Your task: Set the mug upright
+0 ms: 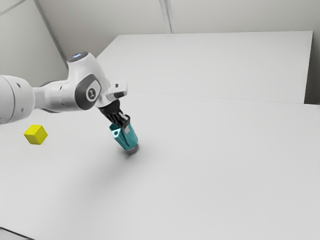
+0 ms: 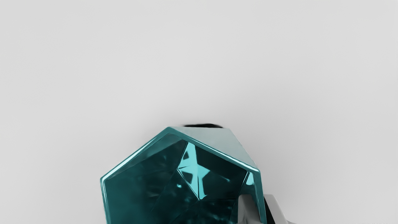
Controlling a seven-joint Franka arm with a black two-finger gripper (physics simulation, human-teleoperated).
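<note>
In the exterior view, looking from the arm's side, raised and set well back, slanting down across the white surface (image 1: 215, 170) toward the pale wall (image 1: 225, 17), with the arm (image 1: 60, 95) entering from the exterior view's left. In the wrist view, looking from the arm's hand (image 1: 112, 92), very near, past the rim and into the open mouth of the teal mug (image 1: 130, 139), facing the surface beyond. Shared by both: the mug, seen from outside in one and mouth-on in the other, plus the surface near it
</note>
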